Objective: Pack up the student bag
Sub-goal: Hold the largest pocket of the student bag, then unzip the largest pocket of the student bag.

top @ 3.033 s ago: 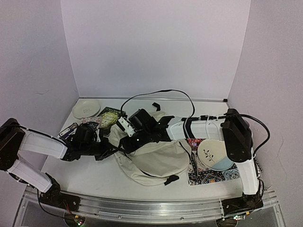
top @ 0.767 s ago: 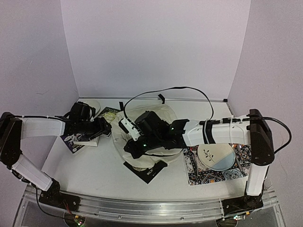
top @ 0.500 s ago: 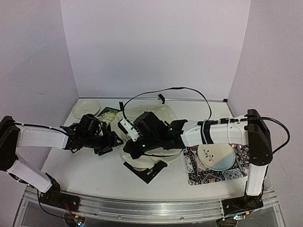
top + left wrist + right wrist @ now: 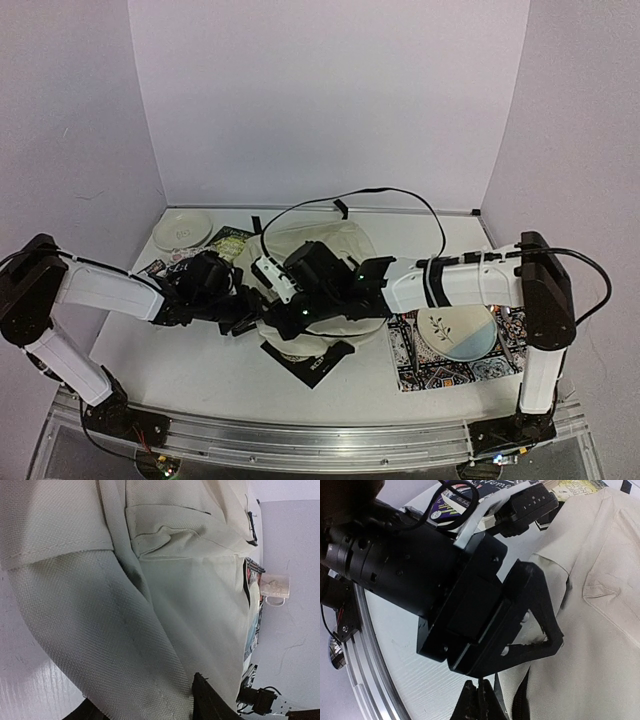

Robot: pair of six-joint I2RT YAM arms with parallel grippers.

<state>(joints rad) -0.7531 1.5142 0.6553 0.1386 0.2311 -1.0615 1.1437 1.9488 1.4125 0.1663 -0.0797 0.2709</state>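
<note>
Across the middle of the tabletop [image 4: 200, 370] the cream bag [image 4: 330, 240] lies slumped, between the books on its left and the patterned mat [image 4: 420, 375] on its right. Both arms crowd its left edge. The right tool [image 4: 476, 700] is clenched just beside a black strap [image 4: 520, 702]; whether it pinches cloth I cannot tell. The left tool [image 4: 245, 316] is against the bag's cloth, and I cannot tell whether it grips or stands released. Books [image 4: 232, 242] lie outside the bag, near a small plate [image 4: 180, 232]. Likely trouble: tools this close could knock together, limp cloth could slip and shut the mouth, or a tug could drag the bag onto the mat's plate [image 4: 455, 330].
</note>
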